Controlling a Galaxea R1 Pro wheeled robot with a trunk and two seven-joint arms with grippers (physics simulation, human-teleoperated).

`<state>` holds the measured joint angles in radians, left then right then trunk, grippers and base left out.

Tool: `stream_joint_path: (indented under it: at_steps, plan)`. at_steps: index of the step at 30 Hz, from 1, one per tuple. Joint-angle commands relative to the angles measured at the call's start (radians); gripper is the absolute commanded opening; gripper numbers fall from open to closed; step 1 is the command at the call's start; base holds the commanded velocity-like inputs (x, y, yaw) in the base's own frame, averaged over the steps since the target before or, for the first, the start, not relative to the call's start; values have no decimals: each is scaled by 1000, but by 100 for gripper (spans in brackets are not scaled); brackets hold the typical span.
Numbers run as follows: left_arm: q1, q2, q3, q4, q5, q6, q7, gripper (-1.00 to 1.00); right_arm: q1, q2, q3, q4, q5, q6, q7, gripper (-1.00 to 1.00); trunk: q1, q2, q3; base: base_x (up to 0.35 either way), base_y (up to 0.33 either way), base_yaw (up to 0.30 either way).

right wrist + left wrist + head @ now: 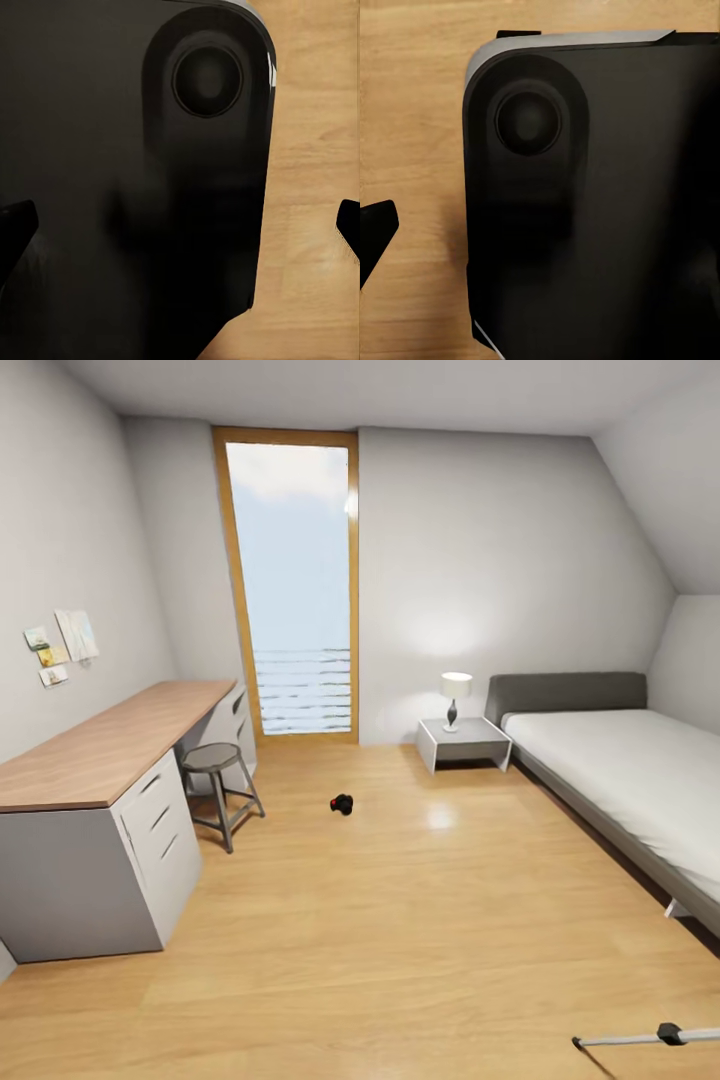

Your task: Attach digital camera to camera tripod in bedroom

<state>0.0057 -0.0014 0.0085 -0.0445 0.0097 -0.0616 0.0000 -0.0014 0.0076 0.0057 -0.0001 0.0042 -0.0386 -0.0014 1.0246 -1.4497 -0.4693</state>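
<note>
The digital camera (pixel 342 803), small and black with a red spot, lies on the light wood floor in the middle of the bedroom. At the lower right edge of the head view, a silver leg with a black joint of the camera tripod (pixel 640 1038) lies low over the floor. In the right wrist view my right gripper (pixel 180 225) stands open, its dark fingertips (pixel 15 225) wide apart over my black base. In the left wrist view my left gripper (pixel 540 232) shows one fingertip (pixel 375 232) far out at the side, so it is open. Both hold nothing.
A wood-topped desk (pixel 100 750) with grey drawers runs along the left wall, a round stool (pixel 218 780) beside it. A grey bed (pixel 620 780) fills the right side, with a nightstand (pixel 463 743) and lamp (pixel 455 695). A tall window (pixel 292 590) is at the back.
</note>
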Motion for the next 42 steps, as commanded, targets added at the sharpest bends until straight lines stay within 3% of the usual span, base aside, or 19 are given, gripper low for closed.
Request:
stream_joint_path:
  at_steps: [1,42]
  plan:
    - [0,0,1,-1,1,-1,0,100,0,0,0,0,0,-3,0,100,0,0,-1,207,0,0]
    - [0,0,-1,-1,3,0,0,100,0,0,2,0,2,-3,0,100,0,0,-1,212,0,0]
